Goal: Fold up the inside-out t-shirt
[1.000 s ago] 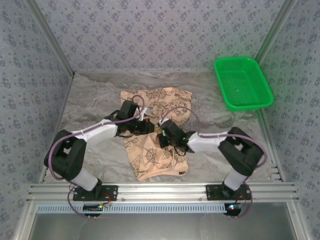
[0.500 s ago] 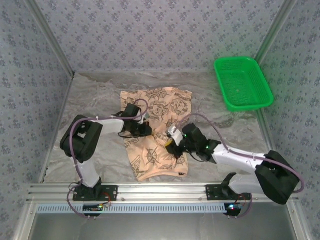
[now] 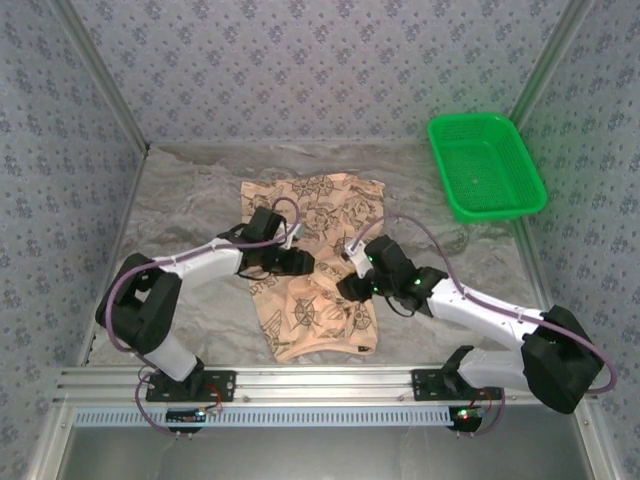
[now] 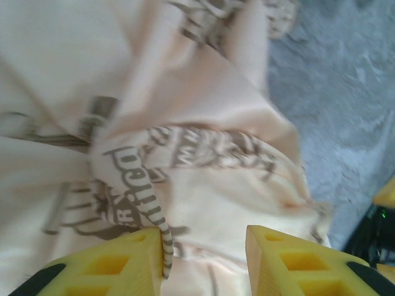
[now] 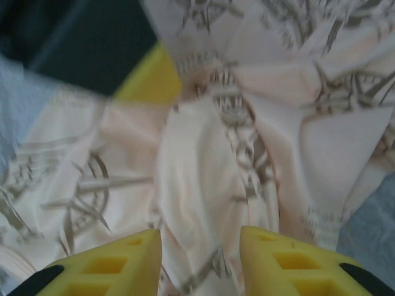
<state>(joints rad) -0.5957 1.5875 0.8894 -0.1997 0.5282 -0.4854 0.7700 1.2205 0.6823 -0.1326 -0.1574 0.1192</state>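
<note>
Jaws on both sides stand part-way apart, nothing clamped; left gripper (image 4: pixel 207 246) has a raised fold of cloth running up between its yellow fingers (image 4: pixel 105 266); right gripper (image 5: pixel 200 246) straddles a similar ridge; neither pinches it as far as the wrist views show. inside-out t-shirt (image 3: pixel 318 312) lies mid-table on the grey crinkled cover (image 3: pixel 180 200), long axis far-to-near, printed face up; it is bunched at the waist, where the two grippers come in from either side; far half lies flatter, near half narrower with a paler hem band. My read: both tips sit at the middle because that's the crease line for a fold; cloth there is rucked, so closing here risks taking several layers. green basket (image 3: pixel 487 165) sits well apart at far right, not involved.
</note>
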